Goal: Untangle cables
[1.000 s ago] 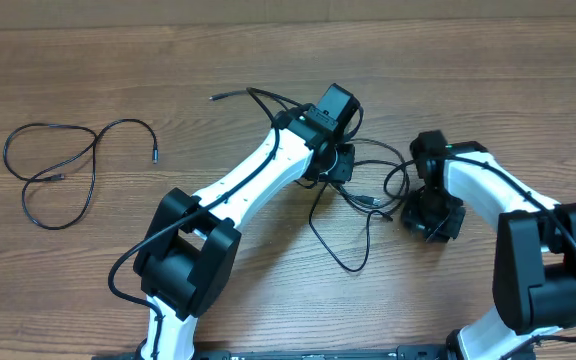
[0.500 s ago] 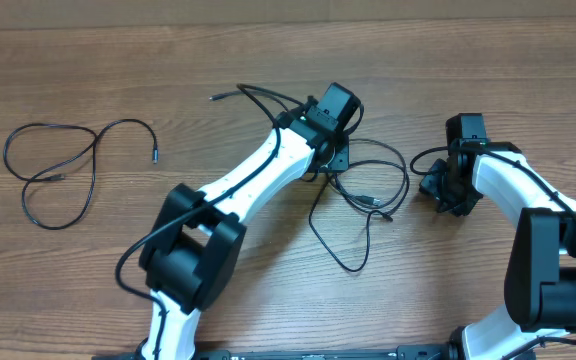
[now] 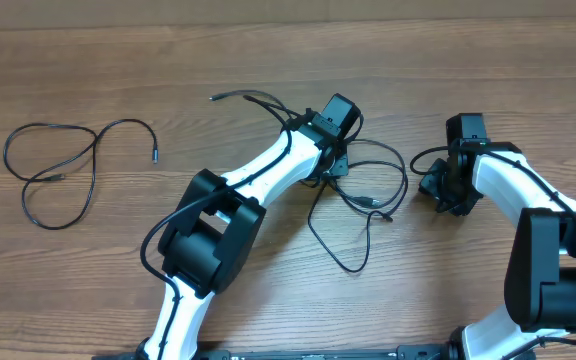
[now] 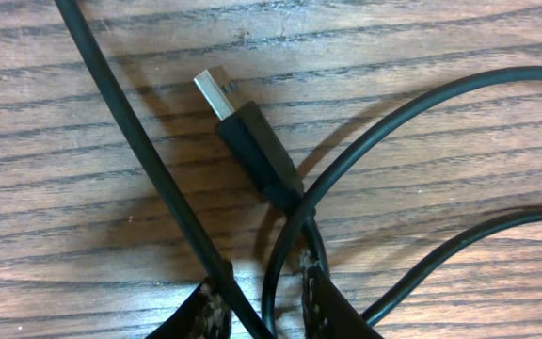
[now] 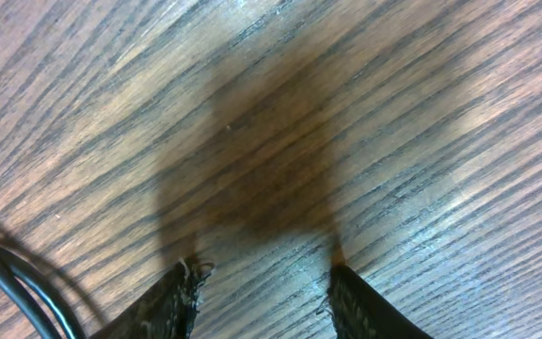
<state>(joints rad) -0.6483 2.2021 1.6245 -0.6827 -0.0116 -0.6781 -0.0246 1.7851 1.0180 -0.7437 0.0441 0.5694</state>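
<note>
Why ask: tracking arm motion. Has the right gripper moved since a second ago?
Yes: the right gripper shifted rightward in the overhead view, away from the cable plug.

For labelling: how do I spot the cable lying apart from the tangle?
On the wooden table, look far left in the overhead view. A lone black cable lies there in loose loops, touching no other, unlike the bunched cables at centre.

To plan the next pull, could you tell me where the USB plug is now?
In the left wrist view, the USB plug lies flat on the table just beyond the left gripper, between two black cables.
</note>
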